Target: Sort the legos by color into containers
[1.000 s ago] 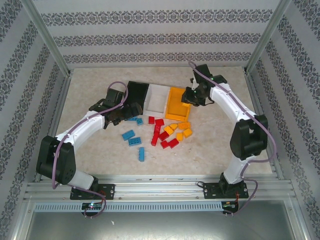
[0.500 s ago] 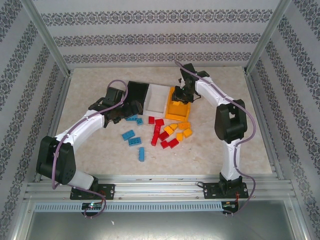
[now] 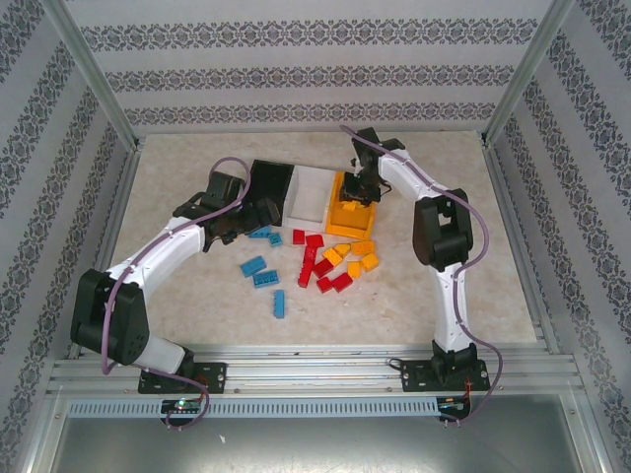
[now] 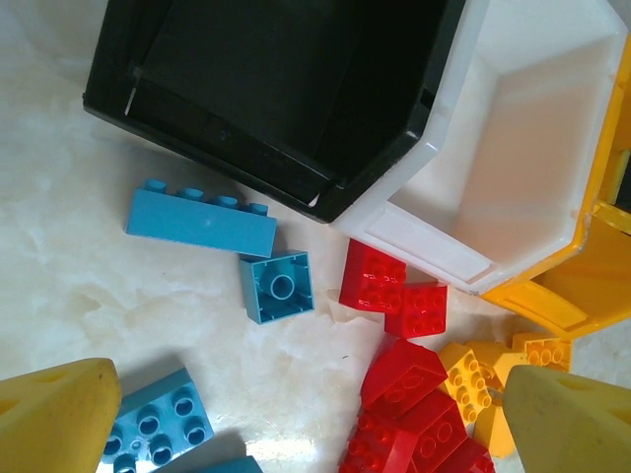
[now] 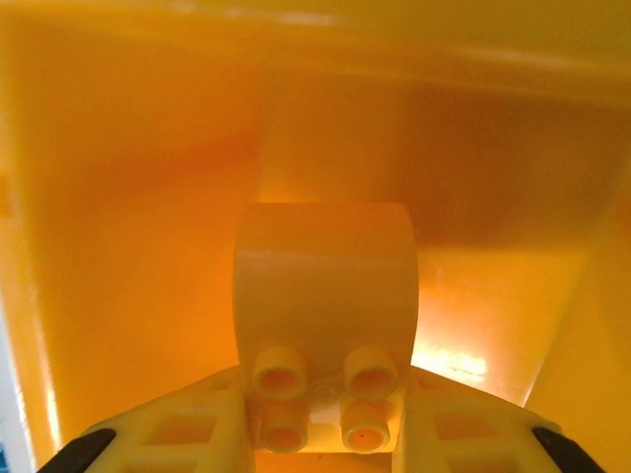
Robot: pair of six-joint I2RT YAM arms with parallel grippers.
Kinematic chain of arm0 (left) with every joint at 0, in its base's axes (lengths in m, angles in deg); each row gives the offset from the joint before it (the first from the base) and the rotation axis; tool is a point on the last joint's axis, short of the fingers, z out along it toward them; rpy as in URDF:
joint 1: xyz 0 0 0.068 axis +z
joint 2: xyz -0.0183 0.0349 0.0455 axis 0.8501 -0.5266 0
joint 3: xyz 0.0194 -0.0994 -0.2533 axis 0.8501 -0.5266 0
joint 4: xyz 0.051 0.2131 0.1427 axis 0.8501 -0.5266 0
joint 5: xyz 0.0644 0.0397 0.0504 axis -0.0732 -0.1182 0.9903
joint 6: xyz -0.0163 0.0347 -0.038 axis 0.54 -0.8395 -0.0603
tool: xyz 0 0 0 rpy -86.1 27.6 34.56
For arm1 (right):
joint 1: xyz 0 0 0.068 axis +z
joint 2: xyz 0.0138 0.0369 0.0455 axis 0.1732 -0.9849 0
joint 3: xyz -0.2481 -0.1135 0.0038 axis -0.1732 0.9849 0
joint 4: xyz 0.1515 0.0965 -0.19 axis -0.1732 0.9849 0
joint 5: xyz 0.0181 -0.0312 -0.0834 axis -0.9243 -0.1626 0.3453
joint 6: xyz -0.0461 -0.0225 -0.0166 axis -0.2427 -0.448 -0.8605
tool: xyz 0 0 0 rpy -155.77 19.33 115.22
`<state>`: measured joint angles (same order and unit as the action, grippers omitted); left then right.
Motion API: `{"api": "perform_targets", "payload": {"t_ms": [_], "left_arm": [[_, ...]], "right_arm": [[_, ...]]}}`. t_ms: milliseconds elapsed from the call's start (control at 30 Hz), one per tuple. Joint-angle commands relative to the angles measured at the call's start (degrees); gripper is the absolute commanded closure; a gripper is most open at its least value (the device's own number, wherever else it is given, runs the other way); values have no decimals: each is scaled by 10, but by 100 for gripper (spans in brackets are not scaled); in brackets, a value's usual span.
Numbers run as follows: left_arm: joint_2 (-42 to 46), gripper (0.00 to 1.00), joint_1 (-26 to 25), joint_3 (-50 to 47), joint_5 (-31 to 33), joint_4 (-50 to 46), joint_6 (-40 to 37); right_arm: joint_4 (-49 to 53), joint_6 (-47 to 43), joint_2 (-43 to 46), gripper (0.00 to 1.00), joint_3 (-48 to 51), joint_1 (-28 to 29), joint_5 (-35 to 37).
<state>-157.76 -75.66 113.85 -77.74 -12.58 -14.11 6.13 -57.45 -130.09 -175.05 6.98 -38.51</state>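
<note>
Your right gripper [image 5: 325,419] sits down inside the orange-yellow bin [image 5: 128,177], fingers pinched narrow on a yellow brick [image 5: 323,296] whose studs face the wrist camera. Touching that bin's left side you see the white bin [image 3: 312,192], and beyond it the black bin [image 3: 268,182]. Your left gripper [image 4: 315,419] is spread wide above the light blue bricks [image 4: 202,219], well left of the orange-yellow bin. Red bricks [image 3: 317,258] and loose yellow bricks [image 3: 357,258] lie on the table just nearer you than that bin.

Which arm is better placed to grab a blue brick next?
Left. The left hand hangs open just above the blue bricks beside the black bin; the right hand is inside the orange bin, closed on a yellow brick.
</note>
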Motion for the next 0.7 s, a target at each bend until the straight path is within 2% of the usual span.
{"api": "perform_targets", "payload": {"t_ms": [0, 233, 533, 667], "left_arm": [[16, 0, 9, 8, 4, -20, 1], [22, 0, 19, 2, -1, -24, -2], [24, 0, 41, 8, -13, -41, -19], [14, 0, 50, 18, -21, -43, -28]], "right_arm": [[27, -11, -28, 69, -38, -11, 24], [52, -14, -82, 68, -117, -24, 42], [96, -14, -164, 67, -271, -45, 65], [103, -7, -181, 63, -301, -50, 62]]}}
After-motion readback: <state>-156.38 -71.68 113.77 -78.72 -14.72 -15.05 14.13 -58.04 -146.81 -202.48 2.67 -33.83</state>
